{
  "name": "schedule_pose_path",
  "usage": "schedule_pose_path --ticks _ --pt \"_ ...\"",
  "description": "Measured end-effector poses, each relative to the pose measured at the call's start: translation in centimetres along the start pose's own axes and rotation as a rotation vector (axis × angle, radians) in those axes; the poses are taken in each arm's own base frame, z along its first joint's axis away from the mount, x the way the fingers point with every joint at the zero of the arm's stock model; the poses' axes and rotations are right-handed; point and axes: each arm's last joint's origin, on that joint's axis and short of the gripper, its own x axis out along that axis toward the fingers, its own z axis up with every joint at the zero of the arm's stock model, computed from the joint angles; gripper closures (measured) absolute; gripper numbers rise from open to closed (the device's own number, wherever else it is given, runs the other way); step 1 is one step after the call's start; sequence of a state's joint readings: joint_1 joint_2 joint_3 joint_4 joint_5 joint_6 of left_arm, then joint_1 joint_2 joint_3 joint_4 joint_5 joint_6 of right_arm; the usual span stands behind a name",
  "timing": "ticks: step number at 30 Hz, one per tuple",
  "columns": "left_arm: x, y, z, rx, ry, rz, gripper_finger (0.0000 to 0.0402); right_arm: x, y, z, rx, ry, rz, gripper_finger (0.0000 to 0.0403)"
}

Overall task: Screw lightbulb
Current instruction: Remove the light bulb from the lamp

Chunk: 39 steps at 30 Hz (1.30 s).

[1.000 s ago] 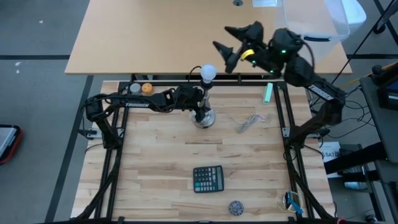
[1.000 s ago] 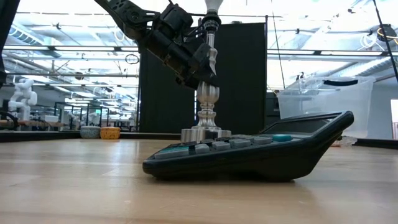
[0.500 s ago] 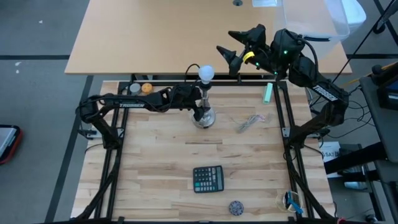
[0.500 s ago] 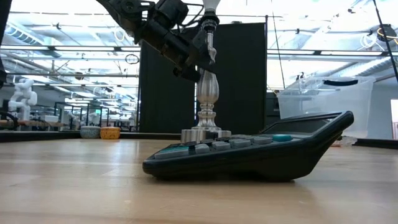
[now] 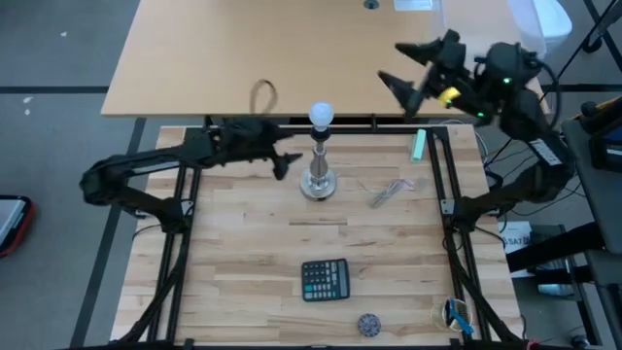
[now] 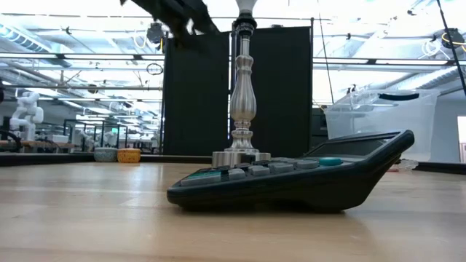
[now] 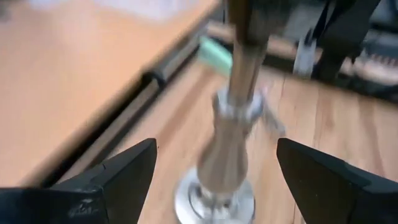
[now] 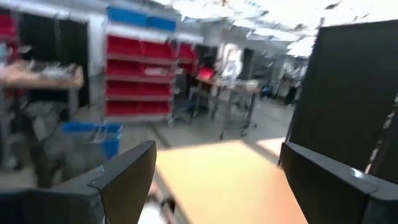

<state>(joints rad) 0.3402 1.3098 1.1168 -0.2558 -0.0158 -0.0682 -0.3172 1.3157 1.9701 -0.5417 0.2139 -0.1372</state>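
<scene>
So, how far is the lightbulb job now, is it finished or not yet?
Nearly finished, it seems. Done: the lightbulb sits on top of the silver stand, which stands upright on the table. In hand: nothing. The left end effector is open beside the stand, apart from it, and the right end effector is open, raised beyond the table's far edge. Left: I cannot see whether the bulb is fully tight.

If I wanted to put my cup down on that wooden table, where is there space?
Bare wood lies between the silver stand and the calculator, and left of the calculator. The far edge is crowded: stand, left gripper, loose wires, green stick.
</scene>
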Motion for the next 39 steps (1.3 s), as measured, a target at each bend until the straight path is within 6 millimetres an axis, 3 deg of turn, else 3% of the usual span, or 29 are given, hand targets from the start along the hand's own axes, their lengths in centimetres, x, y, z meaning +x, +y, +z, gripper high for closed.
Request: schedule_pose_path --ticks 4,8,11,15,17,19,26,39 --pt "-4.2 0.5 2.2 0.051 -0.184 -0.027 0.0075 -1.5 -0.1 -1.2 0.008 0.163 0.029 0.0072" --pt "-6.7 1.2 3.8 0.083 -0.347 -0.062 0.012 -0.1 0.7 -3.8 0.024 0.371 0.047 0.0115" --pt "-6.8 1.8 4.0 0.084 -0.371 -0.072 0.0179 2.1 1.9 -5.3 0.016 0.445 0.075 0.0177" --pt "-6.1 2.3 3.9 0.072 -0.349 -0.062 0.0285 4.9 3.5 -7.4 -0.027 0.52 0.108 0.029" --pt "-6.0 2.3 3.8 0.068 -0.343 -0.062 0.0339 5.7 3.8 -8.3 -0.03 0.567 0.107 0.0352" --pt "-6.1 2.3 4.0 0.069 -0.371 -0.065 0.0381 6.1 3.9 -8.8 -0.026 0.598 0.104 0.0389" --pt "-6.6 2.2 5.2 0.062 -0.498 -0.073 0.0397 6.4 4.1 -8.8 0.009 0.588 0.098 0.04" --pt "-4.3 2.4 6.1 -0.011 -0.52 -0.19 0.0398 7.1 4.6 -8.9 0.042 0.562 0.171 0.0402"
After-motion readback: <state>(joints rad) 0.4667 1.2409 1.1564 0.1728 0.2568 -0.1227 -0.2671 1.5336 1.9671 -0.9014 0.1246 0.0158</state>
